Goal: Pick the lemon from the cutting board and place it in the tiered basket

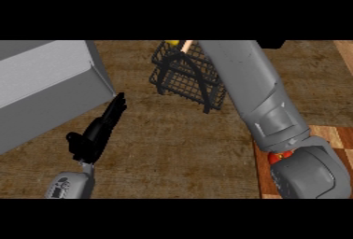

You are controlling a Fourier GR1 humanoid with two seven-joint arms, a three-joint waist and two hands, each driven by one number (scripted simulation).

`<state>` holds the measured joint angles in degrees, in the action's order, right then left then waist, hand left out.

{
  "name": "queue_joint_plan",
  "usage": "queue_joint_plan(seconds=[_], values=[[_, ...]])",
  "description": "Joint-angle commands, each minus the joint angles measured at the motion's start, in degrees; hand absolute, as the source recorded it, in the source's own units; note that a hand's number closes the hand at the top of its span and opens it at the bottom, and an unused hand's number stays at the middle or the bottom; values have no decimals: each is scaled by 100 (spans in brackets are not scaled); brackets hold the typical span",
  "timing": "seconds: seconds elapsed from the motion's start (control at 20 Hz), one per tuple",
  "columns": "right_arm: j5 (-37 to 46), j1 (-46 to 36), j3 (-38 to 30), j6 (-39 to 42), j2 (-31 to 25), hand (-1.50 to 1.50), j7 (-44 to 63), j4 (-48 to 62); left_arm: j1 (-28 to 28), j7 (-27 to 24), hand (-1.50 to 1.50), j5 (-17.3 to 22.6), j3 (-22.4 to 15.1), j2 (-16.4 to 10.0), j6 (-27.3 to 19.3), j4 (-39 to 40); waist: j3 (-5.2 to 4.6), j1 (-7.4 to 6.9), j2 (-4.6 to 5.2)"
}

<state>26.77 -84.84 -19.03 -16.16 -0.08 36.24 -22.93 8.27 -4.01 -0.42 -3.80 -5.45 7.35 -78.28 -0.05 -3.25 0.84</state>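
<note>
My right forearm [262, 102] reaches from the lower right up over the black wire tiered basket [186, 79] near the top middle. At its end only a black bit of the right hand [271, 44] shows at the upper edge. A yellow sliver of the lemon [185, 45] peeks out beside the wrist, above the basket's top rim, with the picture's upper edge cutting off most of it. The wooden cutting board [334, 137] lies at the right edge, partly under the arm. My left hand [96, 133] rests open at the lower left, fingers straight.
A large grey box [41, 84] fills the upper left, close to the left hand's fingertips. A small red object [278, 157] lies on the board beside my right elbow. Brown wooden counter [172, 144] stretches between the two arms.
</note>
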Motion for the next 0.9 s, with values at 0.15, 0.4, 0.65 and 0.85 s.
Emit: queue_joint_plan(seconds=[0.15, 0.4, 0.65, 0.85], values=[[-443, -104, -330, -578, -39, -150, -232, -87, -29, -93, 0, -80, 68, 26, -113, 110, 1, 177, -36], [280, 192, 79, -1901, -276, -150, -319, -167, -109, 71, 0, 70, 83, 5, 20, -40, 0, 262, -73], [757, 347, 287, -2846, -713, -150, -45, -511, -356, -271, 0, 57, 228, -136, 38, 81, 1, 374, -125], [506, 1068, 192, -2840, -954, -150, -457, -1544, -342, -343, 0, 31, 314, -69, -96, 261, 9, 547, -168]])
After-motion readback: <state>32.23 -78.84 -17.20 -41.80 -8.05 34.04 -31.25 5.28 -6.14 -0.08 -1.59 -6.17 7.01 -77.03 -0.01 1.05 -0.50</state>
